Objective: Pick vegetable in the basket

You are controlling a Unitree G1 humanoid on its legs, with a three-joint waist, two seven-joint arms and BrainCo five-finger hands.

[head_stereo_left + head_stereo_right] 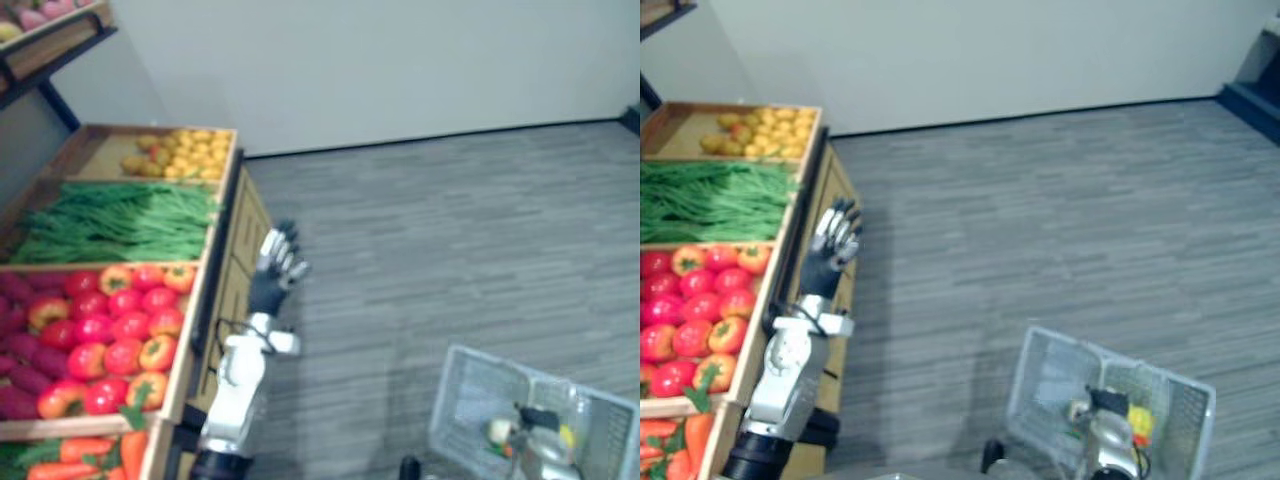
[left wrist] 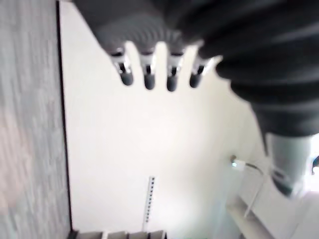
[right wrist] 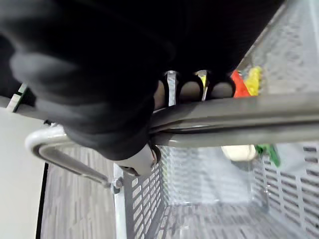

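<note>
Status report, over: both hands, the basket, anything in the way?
Left hand open, empty, raised beside the stand. Right hand shut on basket handle; few items in the basket. Path to tomatoes clear.

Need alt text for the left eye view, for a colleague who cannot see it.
The left hand hovers open beside a wooden produce stand, clear of its bins of tomatoes, green beans and carrots. At lower right, the right hand holds a grey mesh basket with a few items inside.

Produce stand (image 1: 243, 232) at left; basket (image 1: 468, 392) in right hand at right — vegetables (image 3: 239, 152) inside.
</note>
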